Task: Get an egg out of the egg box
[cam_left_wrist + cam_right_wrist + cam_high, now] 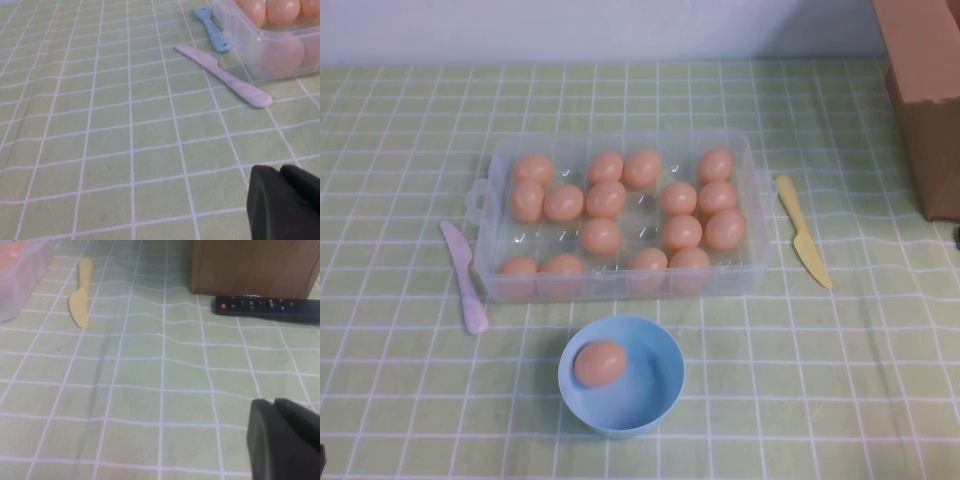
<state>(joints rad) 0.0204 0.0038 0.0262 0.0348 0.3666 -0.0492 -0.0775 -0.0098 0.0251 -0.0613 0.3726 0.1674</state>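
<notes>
The clear plastic rectangular egg box (620, 215) sits mid-surface, its long axis running left-right, with peach-orange eggs in its wells; 1 egg (600, 363) already lies in the round light-blue bowl (665, 385). The left end effector (285, 202) hangs low beside the box's left end, apparently nearer; the right end effector (285, 440) hangs beyond its right end. Both are together, holding nothing.
</notes>
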